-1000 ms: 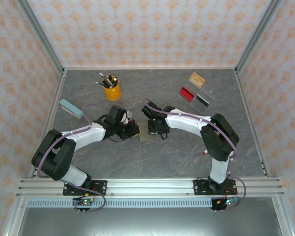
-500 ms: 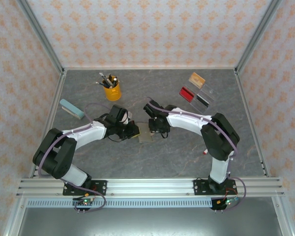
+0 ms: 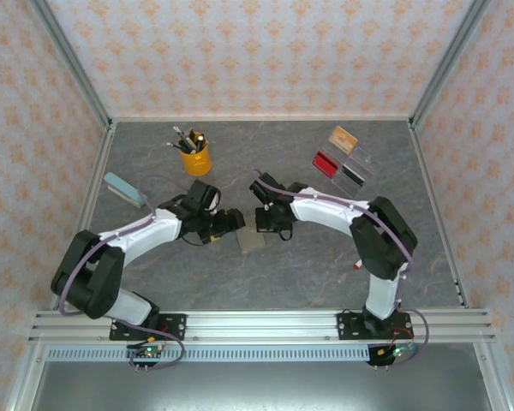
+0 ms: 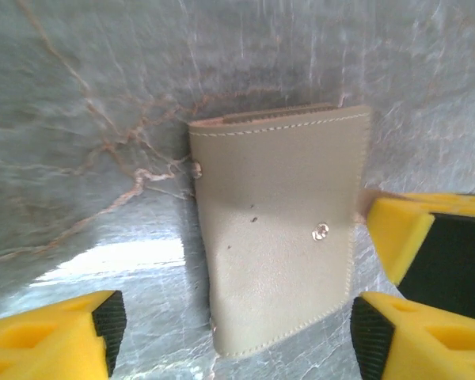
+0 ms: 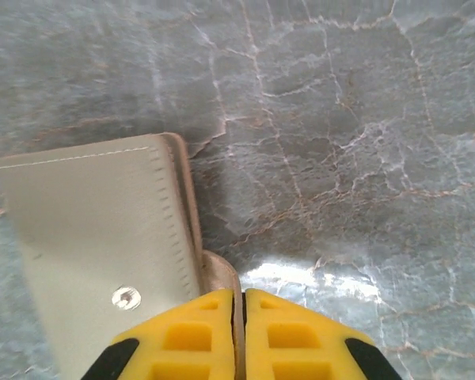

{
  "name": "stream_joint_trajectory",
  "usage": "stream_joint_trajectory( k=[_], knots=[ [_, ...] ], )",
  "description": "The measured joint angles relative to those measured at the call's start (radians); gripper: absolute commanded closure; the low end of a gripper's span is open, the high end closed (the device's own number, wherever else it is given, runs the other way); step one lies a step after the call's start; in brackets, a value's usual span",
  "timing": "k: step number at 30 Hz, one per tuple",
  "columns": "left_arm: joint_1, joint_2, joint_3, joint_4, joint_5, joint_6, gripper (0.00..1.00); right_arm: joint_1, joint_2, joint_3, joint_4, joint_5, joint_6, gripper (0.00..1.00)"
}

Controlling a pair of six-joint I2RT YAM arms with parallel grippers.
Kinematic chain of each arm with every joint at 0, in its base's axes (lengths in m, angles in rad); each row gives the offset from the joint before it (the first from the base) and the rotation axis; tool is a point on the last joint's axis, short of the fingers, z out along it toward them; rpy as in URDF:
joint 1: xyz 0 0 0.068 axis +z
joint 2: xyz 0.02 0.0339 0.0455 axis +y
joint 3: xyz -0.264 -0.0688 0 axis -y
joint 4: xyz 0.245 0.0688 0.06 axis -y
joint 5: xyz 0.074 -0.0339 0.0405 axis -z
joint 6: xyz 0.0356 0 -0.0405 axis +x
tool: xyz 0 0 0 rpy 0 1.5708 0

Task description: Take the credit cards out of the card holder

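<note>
At the middle of the table [image 3: 317, 274] the card holder [image 3: 251, 240] lies flat and folded shut, grey-olive outside face up, between the two grippers. Stitching runs along its edges and one snap stud shows on the upper face in both wrist views.

Left gripper [image 4: 237, 340]: released. Its yellow fingers [image 4: 55, 336] stand wide apart, one on each side of the holder's near end. No contact with the holder can be made out.

Right gripper [image 5: 243, 332]: clenched, fingers pressed together. The rounded clasp tab on the holder's edge meets the fingertips and appears nipped between them. In the left wrist view the same yellow finger sits against the holder's right edge at the tab.

Far right of the table, well apart from the holder: a clear tray [image 3: 362, 158] with a red card [image 3: 325, 161] and a black card [image 3: 352, 174] side by side. A tan-orange card [image 3: 343, 138] lies just beyond them.

Far left: a yellow cup [image 3: 195, 160] of pens, and a light-blue block [image 3: 122, 188] near the left arm.
</note>
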Motion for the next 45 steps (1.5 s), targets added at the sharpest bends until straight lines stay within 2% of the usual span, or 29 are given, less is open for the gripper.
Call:
stream_joint_trajectory(
  k=[6, 12, 20, 29, 31, 37, 41, 45],
  knots=[
    [0.044, -0.107, 0.0, -0.074, -0.109, -0.016, 0.0, 0.006, -0.142, 0.022, -0.01, -0.031, -0.03, 0.92],
    [0.065, -0.204, -0.029, -0.108, -0.177, -0.038, 0.0, 0.041, -0.132, 0.068, -0.011, -0.057, -0.048, 0.92],
    [0.066, -0.206, -0.055, -0.088, -0.105, -0.04, 0.0, 0.032, -0.092, 0.058, -0.037, 0.0, -0.044, 0.92],
    [0.062, -0.137, -0.056, -0.008, -0.01, -0.025, 0.01, -0.095, -0.148, -0.097, -0.08, 0.051, -0.059, 0.92],
    [0.05, -0.118, -0.055, 0.011, 0.001, -0.025, 0.05, -0.117, -0.148, -0.111, -0.082, 0.054, -0.063, 0.92],
    [-0.035, -0.04, -0.032, 0.069, 0.017, -0.055, 0.28, -0.129, -0.146, -0.122, -0.086, 0.062, -0.071, 0.92],
    [-0.096, 0.003, 0.008, 0.077, -0.011, -0.084, 0.35, -0.129, -0.122, -0.122, -0.086, 0.073, -0.071, 0.93],
    [-0.107, 0.06, 0.045, 0.091, -0.016, -0.108, 0.39, -0.129, -0.089, -0.122, -0.085, 0.085, -0.07, 0.93]
  ],
)
